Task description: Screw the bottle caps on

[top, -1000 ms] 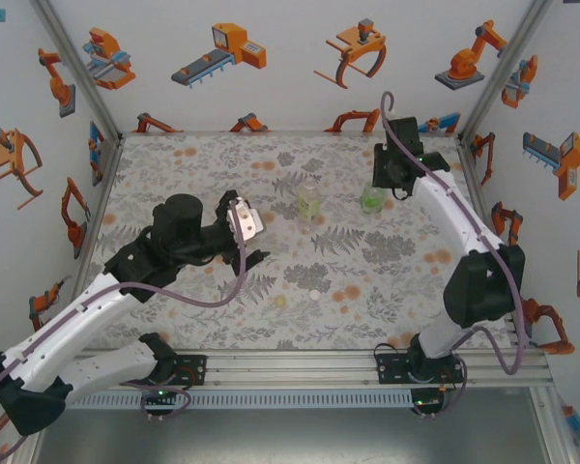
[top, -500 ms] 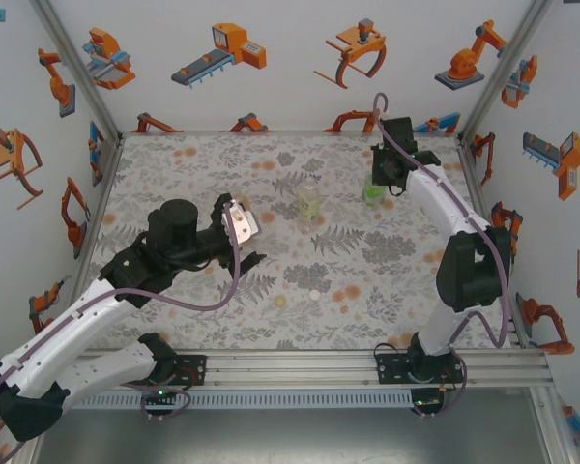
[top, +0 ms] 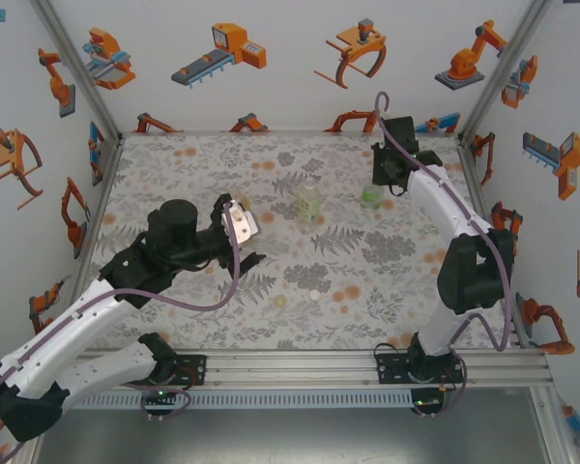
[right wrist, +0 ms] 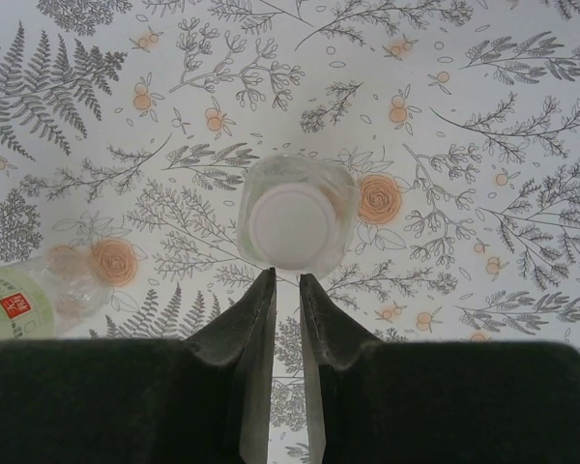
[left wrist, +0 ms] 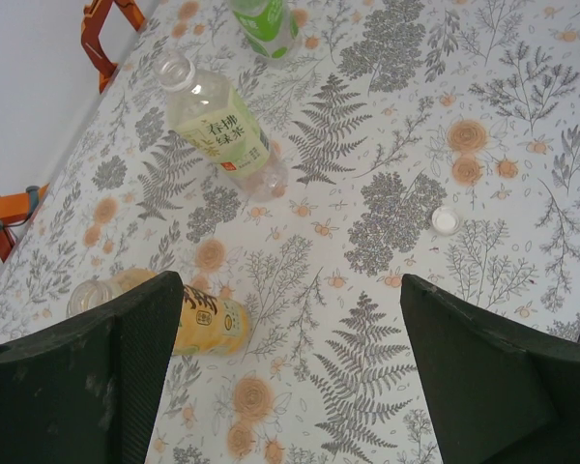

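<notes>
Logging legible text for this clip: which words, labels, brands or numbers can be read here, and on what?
"春拂绿茶": label of the pale tea bottle, left wrist view.
Amber bottle: dark characters on its yellow label, partly hidden, unreadable.
Green bottle: white label marks, too blurred.
Red stamp on the pale tea bottle, right wrist view: too small.

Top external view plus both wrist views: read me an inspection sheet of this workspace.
Surface: floral-print table, flat.
Job's things: green clear plastic bottle, fitted white round cap on top; pale yellowish plastic bottle, uncapped; amber plastic bottle with yellow label, partly behind a finger; loose white round cap.
Clutter: nothing seen.
Grippers: left gripper open, empty; right gripper shut, at the capped bottle's side.
Cables: purple cable along each arm.
Surroundings: white walls with orange robot prints.
</notes>
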Controlling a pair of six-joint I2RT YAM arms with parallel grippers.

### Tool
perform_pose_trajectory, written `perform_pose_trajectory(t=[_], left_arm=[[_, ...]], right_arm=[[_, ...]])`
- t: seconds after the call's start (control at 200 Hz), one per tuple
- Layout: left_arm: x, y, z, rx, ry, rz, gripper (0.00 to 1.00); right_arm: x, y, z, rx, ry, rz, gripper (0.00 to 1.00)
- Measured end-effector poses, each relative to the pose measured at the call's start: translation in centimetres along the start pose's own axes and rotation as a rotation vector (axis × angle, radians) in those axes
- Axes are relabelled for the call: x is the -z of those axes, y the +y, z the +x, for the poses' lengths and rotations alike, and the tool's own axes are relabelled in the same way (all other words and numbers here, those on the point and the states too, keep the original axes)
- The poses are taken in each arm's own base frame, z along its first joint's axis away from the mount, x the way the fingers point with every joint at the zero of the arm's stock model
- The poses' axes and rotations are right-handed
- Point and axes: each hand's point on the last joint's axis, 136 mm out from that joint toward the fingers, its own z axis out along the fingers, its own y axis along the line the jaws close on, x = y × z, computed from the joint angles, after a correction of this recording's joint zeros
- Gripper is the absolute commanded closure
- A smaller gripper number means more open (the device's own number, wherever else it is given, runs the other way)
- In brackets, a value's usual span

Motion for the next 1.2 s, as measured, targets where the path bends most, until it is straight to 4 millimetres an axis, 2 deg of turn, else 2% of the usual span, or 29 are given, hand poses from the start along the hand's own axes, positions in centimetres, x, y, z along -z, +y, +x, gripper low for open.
perform_pose_trajectory(t=[0.14,0.245,0.426,0.596,0.721,0.896,1.057,1.197], left_arm=[[0.5,0.1,-0.3,0.005,-0.012,-0.008,0.15],[0.7,0.4,-0.4,0.02,-0.012,-0.027,0.15],[0.7,1.6,0.2,0.084,0.005,-0.091,0.12],[0.7,3.3,1.0,0.191,0.028,-0.179,0.06],[0.4,4.6,2.1,0.282,0.06,-0.233,0.06],[-0.5,5.0,3.3,0.365,0.096,-0.248,0.06],[-0.4,5.2,3.3,0.403,0.088,-0.254,0.06],[-0.2,5.3,3.3,0.422,0.083,-0.259,0.06]], right_arm=[[1.0,0.0,-0.2,-0.001,-0.006,-0.007,0.78],[1.9,0.5,-0.4,-0.002,-0.012,-0.037,0.72],[4.2,2.1,-1.0,0.004,-0.045,-0.135,0.49],[7.2,5.7,0.0,0.048,-0.105,-0.285,0.23],[8.3,8.9,1.6,0.094,-0.136,-0.396,0.2],[8.3,13.0,3.3,0.146,-0.157,-0.499,0.19],[8.1,16.0,3.7,0.175,-0.221,-0.56,0.18],[6.9,17.7,3.4,0.17,-0.259,-0.572,0.18]])
